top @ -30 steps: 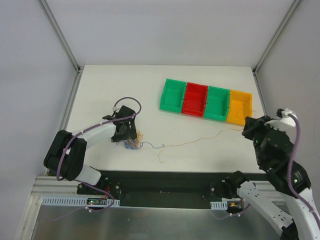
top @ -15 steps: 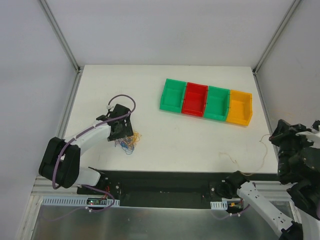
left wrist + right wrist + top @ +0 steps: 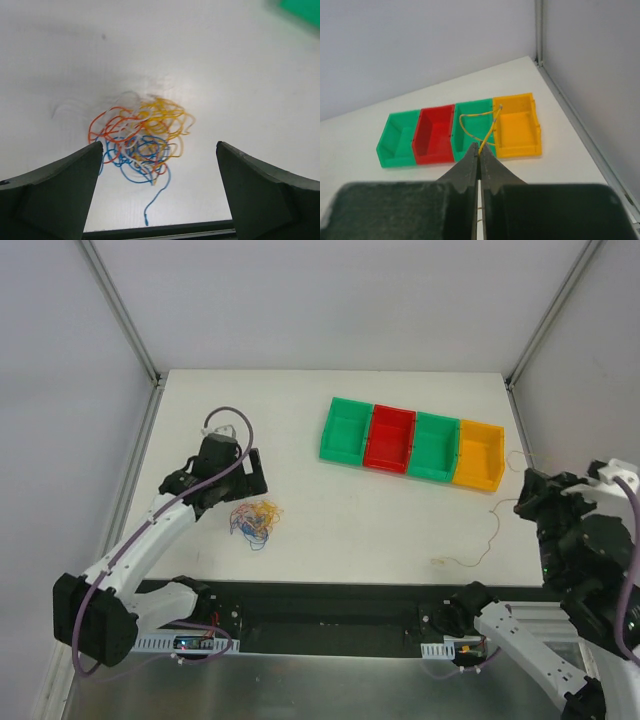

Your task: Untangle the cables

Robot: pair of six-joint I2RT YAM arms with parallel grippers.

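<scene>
The cables (image 3: 255,520) lie as a small knot of orange, yellow, blue and white strands on the white table (image 3: 300,410), left of centre. My left gripper (image 3: 240,475) hovers just behind the knot, open and holding nothing. In the left wrist view the knot (image 3: 140,140) sits ahead of the left gripper (image 3: 159,147), between its wide-apart fingers. My right gripper (image 3: 525,502) is raised at the right edge, shut on a single yellow cable (image 3: 470,116). That yellow cable (image 3: 488,532) hangs down from it onto the table. The right gripper (image 3: 480,147) shows its jaws pressed together on the strand.
A row of bins stands at the back right: green (image 3: 345,430), red (image 3: 392,438), green (image 3: 436,445) and orange (image 3: 480,452). A black strip (image 3: 330,595) runs along the table's near edge. Grey walls close in the left, back and right sides.
The yellow strand has come free of the knot and gone right with the right gripper. The left gripper has lifted back off the knot and opened wider.
</scene>
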